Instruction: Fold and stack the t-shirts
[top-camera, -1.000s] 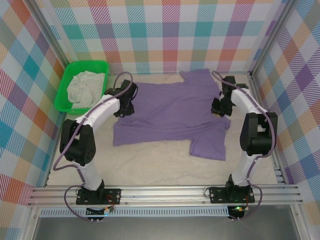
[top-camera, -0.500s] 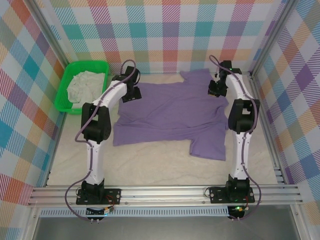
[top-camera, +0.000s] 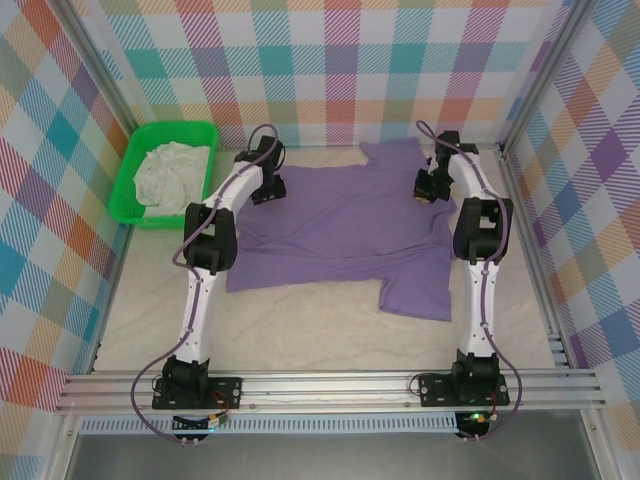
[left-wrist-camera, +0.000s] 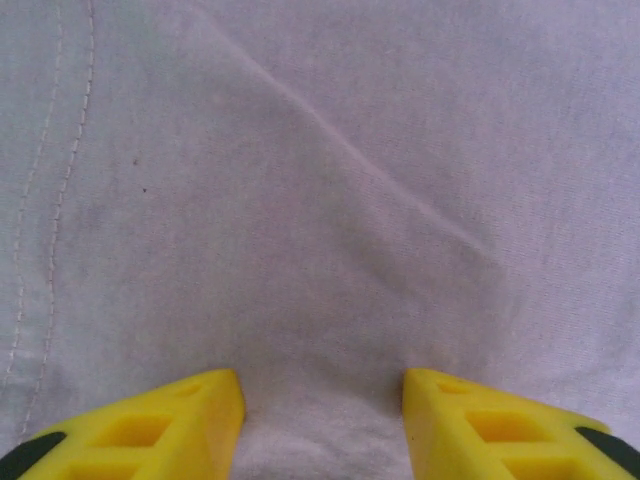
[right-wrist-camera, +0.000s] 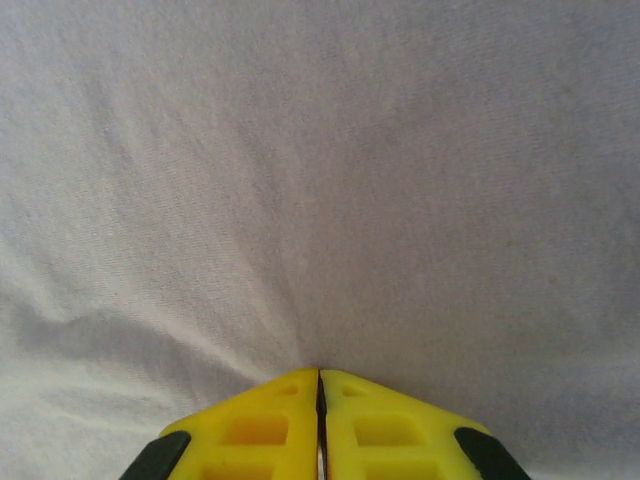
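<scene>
Both arms have straightened over the last second, carrying their wrists from mid-shirt to its far corners. The pale worktop (top-camera: 320, 330) carries the lavender t-shirt (top-camera: 345, 225), which lies spread flat across its middle. One sleeve points to the far wall and one trails toward the near right.

The left arm (top-camera: 210, 240) and right arm (top-camera: 480, 240) mirror each other, probably so both far corners can be lifted together and brought toward the near hem for a first fold.

At the far left sits the green basket (top-camera: 135, 160), holding the off-white t-shirt (top-camera: 172, 172) in a crumpled heap. It is right beside the left arm and, by the look of it, waits its turn.

The left fingers (top-camera: 268, 188) are at the far-left corner of the shirt. The left wrist view shows these fingers (left-wrist-camera: 180, 420) spread apart just over the cloth beside a stitched seam, gripping nothing yet.

The right fingers (top-camera: 427, 188) are at the far-right shoulder. The right wrist view shows these fingers (right-wrist-camera: 260, 430) pressed together, and creases run into their tips. I judge they have a pinch of the lavender cloth.
</scene>
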